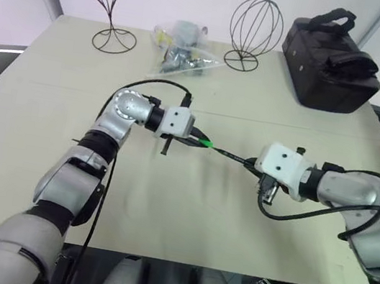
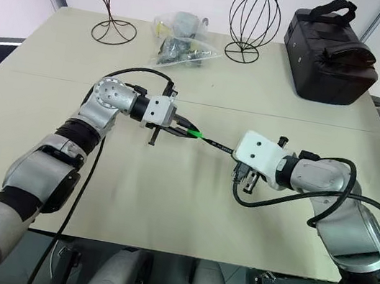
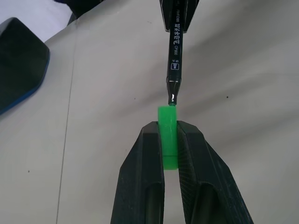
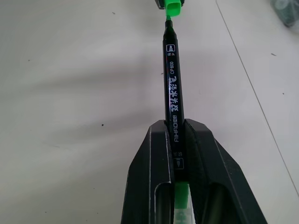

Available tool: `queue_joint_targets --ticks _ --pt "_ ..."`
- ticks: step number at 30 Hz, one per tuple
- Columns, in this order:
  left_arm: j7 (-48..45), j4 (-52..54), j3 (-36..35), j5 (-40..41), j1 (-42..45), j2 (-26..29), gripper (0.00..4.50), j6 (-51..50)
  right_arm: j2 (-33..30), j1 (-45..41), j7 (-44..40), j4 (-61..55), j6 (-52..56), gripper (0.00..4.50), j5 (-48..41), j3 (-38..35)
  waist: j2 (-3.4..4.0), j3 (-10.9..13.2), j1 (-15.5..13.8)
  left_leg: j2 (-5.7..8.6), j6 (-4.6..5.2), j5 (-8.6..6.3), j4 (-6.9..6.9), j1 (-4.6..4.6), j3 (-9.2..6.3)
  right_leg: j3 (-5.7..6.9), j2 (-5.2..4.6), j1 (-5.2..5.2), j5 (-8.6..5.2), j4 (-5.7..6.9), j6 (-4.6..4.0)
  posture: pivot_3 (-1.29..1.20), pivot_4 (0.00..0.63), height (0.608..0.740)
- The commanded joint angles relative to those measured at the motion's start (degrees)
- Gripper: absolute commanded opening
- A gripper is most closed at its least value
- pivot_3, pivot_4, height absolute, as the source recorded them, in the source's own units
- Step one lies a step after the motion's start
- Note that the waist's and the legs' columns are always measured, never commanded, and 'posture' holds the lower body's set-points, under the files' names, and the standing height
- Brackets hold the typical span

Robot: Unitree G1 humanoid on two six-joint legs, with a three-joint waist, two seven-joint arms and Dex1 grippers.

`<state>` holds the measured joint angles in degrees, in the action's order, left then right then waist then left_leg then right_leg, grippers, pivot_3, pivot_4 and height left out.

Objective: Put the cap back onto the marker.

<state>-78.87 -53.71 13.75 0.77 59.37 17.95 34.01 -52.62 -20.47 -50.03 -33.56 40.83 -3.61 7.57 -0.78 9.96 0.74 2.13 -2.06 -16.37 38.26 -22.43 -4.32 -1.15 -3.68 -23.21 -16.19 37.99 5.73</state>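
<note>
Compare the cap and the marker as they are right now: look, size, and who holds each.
The cap is bright green and short; the marker is black, slim, far longer, with white print along its barrel. The cap sits clamped in the left gripper; the marker is clamped in the right gripper. The cap's open end faces the marker, whose tip just reaches that opening. Both are held above the table, lined up end to end.

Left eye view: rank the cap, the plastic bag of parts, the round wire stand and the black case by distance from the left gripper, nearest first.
1. The cap: pinched in the left gripper.
2. The plastic bag of parts: beyond it, toward the table's far edge.
3. The round wire stand: farther back, right of the bag.
4. The black case: far right corner.
</note>
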Motion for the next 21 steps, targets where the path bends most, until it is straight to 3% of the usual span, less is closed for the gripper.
queue_joint_targets --ticks 1,21 --pt "-0.13 1.95 -1.02 1.19 1.11 -0.04 0.0 -0.09 0.23 -0.75 0.31 -1.48 -0.29 0.07 -0.4 -0.32 0.0 0.0 -0.01 0.0 0.0 0.0 0.0 0.0 0.0 0.0 0.0 0.0 0.0 0.0 0.0 0.0 0.15 0.74" --pt "-0.42 0.49 0.04 -0.57 1.08 -0.05 0.0 1.24 -0.42 -0.96 0.1 -2.26 0.51 0.07 -0.89 -1.12 0.0 0.0 0.0 0.0 0.0 0.0 0.0 0.0 0.0 0.0 0.0 0.0 0.0 0.0 0.0 0.0 0.15 0.74"
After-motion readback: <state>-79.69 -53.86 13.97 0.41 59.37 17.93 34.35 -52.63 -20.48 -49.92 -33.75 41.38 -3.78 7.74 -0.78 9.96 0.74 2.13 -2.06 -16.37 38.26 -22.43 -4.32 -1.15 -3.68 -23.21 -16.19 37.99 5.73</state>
